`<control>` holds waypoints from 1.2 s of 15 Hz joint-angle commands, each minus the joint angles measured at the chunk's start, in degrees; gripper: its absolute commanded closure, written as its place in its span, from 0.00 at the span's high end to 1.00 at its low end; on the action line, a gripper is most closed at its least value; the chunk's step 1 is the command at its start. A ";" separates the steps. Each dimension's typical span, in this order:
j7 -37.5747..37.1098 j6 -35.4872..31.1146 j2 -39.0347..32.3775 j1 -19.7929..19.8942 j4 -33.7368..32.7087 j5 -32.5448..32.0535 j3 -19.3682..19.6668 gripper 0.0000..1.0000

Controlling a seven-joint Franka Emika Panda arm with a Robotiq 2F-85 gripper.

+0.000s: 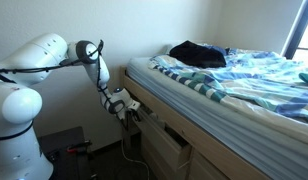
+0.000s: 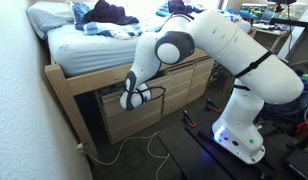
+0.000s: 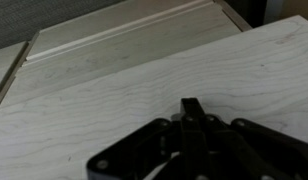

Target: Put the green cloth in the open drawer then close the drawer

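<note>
My gripper (image 1: 129, 109) is low beside the bed frame, at the wooden drawer fronts (image 1: 169, 145) under the mattress. It also shows in an exterior view (image 2: 135, 97) right against the upper drawer front (image 2: 159, 92). In the wrist view the black fingers (image 3: 191, 106) are together in a point, empty, close to or touching a pale wood panel (image 3: 114, 110). In an exterior view the drawer front stands out a little from the frame. I see a teal-green cloth on the bed; the drawer's inside is partly visible.
The bed (image 1: 244, 85) carries a blue striped blanket and a dark garment (image 1: 197, 53). White cables lie on the floor (image 2: 144, 150) under the drawers. The robot base (image 2: 239, 130) stands close to the bed. A wall (image 2: 24, 120) bounds one side.
</note>
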State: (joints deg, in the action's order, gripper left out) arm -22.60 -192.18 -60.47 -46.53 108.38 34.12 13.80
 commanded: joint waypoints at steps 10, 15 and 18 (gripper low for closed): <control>1.32 25.38 18.27 6.89 11.59 -17.69 -6.15 0.00; 2.24 33.32 24.56 14.14 14.96 -20.46 -15.03 0.00; 2.24 36.20 26.79 17.93 16.20 -21.10 -19.39 0.00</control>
State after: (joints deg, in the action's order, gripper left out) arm -21.58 -159.10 -38.07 -32.76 121.19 14.28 -1.59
